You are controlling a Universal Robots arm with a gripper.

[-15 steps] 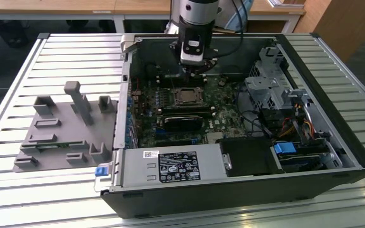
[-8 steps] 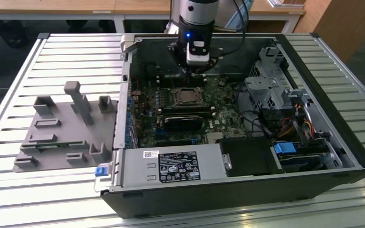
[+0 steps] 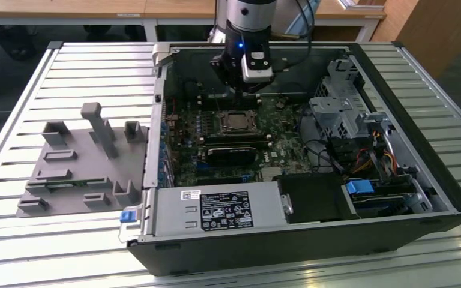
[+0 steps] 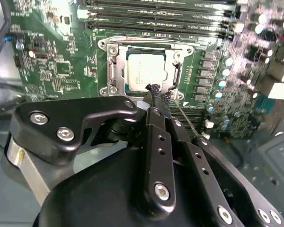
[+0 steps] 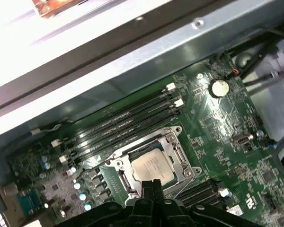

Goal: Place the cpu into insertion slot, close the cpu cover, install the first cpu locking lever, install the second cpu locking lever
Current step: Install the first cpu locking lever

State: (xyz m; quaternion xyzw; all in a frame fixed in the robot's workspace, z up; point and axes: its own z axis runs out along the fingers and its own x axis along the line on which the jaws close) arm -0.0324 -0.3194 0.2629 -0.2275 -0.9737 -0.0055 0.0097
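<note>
The cpu [image 4: 146, 71], a pale silvery square, lies flat in the insertion slot [image 4: 120, 71] on the green motherboard [image 4: 57, 66]. The silvery cpu cover [image 4: 146, 44] lies down around it as a frame. My gripper [image 4: 154, 91] is shut with nothing between its black fingers, and its tips are at the socket's edge, just beside the chip. A thin metal locking lever [image 4: 184, 121] runs from the socket's corner alongside my fingers. In the exterior view my gripper [image 3: 247, 90] hangs inside the open case just behind the cpu [image 3: 235, 122]. In the first wrist view my fingertips [image 5: 151, 185] sit at the cover's rim [image 5: 180, 153].
Long black memory slots [image 5: 123, 125] lie beside the socket. The case wall [image 5: 132, 61] stands behind the board. Drive cages and cables [image 3: 350, 120] fill the exterior view's right. A grey fixture [image 3: 82, 162] rests on the slatted table to the case's left.
</note>
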